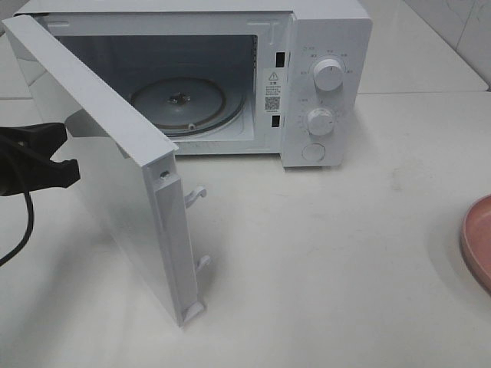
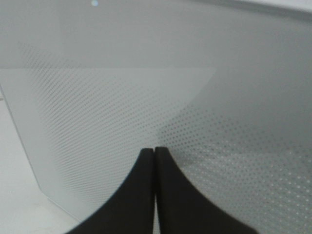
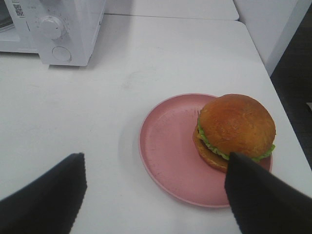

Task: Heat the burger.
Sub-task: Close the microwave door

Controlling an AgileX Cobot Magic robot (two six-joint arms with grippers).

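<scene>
A white microwave stands at the far edge of the white counter. Its door is swung wide open toward the near left part of the counter, and inside the empty cavity the round glass turntable is visible. On the front panel at the right side of the microwave there are two round knobs one above the other, and a round button below them.

The left pincer is just in front of the outer face of the open door, at the left edge of the counter. In the left wrist view its two dark fingers are pressed together with nothing between them, and the dotted window of the door fills the view right in front of the tips. I cannot tell if the tips touch the door.

The burger sits on a round pink plate at the right edge of the counter, well apart from the microwave. It lies on the side of the plate that is farther from the microwave. The right pincer hangs above the plate with its fingers spread wide and holds nothing. One finger is just beside the burger in the right wrist view, but contact is not clear.
</scene>
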